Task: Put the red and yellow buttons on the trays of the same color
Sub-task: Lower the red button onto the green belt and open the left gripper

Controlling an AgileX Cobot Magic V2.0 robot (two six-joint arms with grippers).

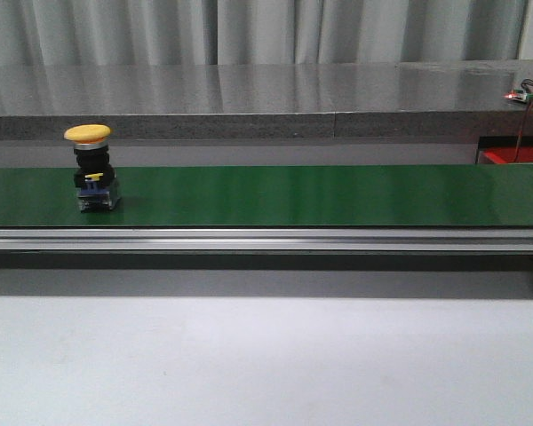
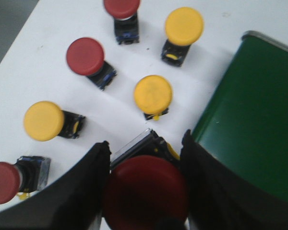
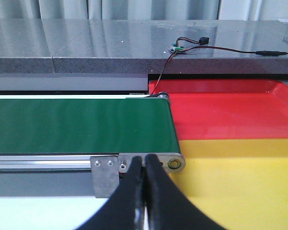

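From the front, a long green conveyor belt with a matte, flat surface runs across on a brushed aluminium rail. One yellow button stands upright on it near the left end: a smooth mushroom-shaped cap on a black collar, above a boxy clear-and-blue switch block. Behind is a speckled grey stone ledge, and the pale counter lies in front. Neither arm shows here.

Through the left wrist camera, the left gripper has its two curved black fingers pinching a red button, glossy domed cap toward the lens (it fills the space between them). On the white counter beyond I count six loose buttons: three yellow and three red, most tipped on their sides, all with the same round cap and squarish base. The belt's rounded end lies just beside them.

Through the right wrist camera, the right gripper has its tapered black fingers pressed together with nothing between them. Past the belt's roller end sit two smooth plastic trays, one red tray and one yellow tray, touching edge to edge, neither holding a button. A small circuit board with thin wires lies on the ledge.
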